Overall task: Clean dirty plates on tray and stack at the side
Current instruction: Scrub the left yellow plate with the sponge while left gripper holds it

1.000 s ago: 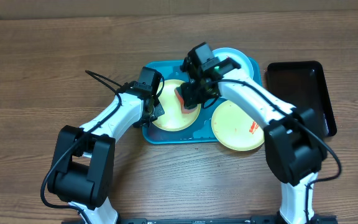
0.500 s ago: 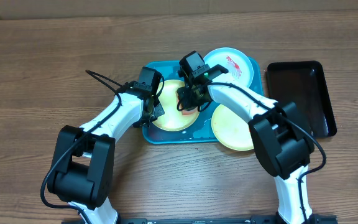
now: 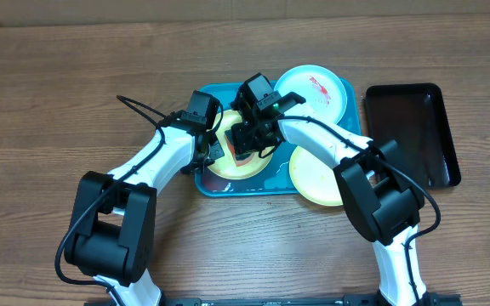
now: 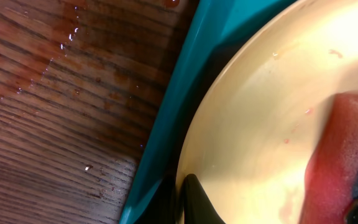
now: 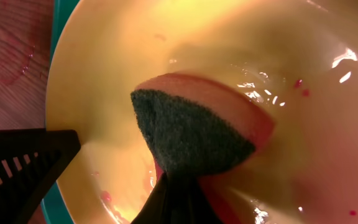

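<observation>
A pale yellow plate [image 3: 228, 166] lies at the left of the turquoise tray [image 3: 272, 182]. My left gripper [image 3: 209, 151] is shut on its left rim; in the left wrist view one finger [image 4: 197, 202] lies on the plate's [image 4: 266, 112] inner edge above the tray [image 4: 185, 81]. My right gripper [image 3: 247, 140] is shut on a red sponge with a dark green scrub side [image 5: 191, 134] and presses it onto the wet, red-flecked plate [image 5: 104, 68]. A second yellow plate [image 3: 317, 178] sits at the tray's right front. A blue-white plate [image 3: 313, 89] with a red smear sits at the back right.
A smaller black tray [image 3: 411, 127] lies right of the turquoise one. The wooden table [image 4: 48, 93] beside the tray's left edge has wet, reddish droplets. The two arms nearly meet over the left plate.
My right gripper has moved left with the sponge across the yellow plate, toward the left gripper, uncovering the blue-white plate. The left arm has not moved.
</observation>
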You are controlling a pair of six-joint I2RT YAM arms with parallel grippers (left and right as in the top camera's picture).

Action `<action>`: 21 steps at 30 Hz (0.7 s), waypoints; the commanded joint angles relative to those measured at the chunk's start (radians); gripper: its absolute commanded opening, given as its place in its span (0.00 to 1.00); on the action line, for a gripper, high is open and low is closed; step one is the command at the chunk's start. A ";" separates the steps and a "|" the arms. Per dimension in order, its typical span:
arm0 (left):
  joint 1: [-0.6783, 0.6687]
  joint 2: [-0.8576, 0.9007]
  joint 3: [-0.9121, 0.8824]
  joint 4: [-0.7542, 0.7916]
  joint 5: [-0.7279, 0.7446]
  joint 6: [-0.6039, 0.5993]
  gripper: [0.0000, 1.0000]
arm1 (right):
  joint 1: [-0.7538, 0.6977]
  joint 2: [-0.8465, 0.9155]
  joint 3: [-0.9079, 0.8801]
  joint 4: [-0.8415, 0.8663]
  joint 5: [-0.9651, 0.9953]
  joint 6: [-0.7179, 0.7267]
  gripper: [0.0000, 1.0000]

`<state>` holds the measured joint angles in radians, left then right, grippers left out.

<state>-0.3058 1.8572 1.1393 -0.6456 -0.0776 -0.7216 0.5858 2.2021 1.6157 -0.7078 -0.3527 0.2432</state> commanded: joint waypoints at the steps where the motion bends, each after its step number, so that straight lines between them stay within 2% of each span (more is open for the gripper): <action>1: 0.002 0.019 -0.007 -0.003 0.019 0.035 0.04 | -0.013 0.020 0.002 -0.003 0.095 0.087 0.04; 5: 0.002 0.019 -0.007 -0.003 0.020 0.035 0.04 | -0.055 0.020 0.003 -0.016 0.265 0.158 0.04; 9: 0.002 0.019 -0.007 -0.003 0.020 0.035 0.04 | -0.076 0.020 0.018 -0.024 0.330 0.157 0.04; 15: 0.002 0.019 -0.007 -0.003 0.020 0.035 0.04 | -0.065 0.020 0.059 -0.014 0.327 0.149 0.04; 21: 0.002 0.019 -0.007 -0.003 0.019 0.035 0.04 | -0.029 0.020 0.061 0.031 0.230 0.116 0.04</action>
<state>-0.3058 1.8572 1.1393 -0.6361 -0.0551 -0.7216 0.5388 2.2024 1.6474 -0.6930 -0.1162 0.3695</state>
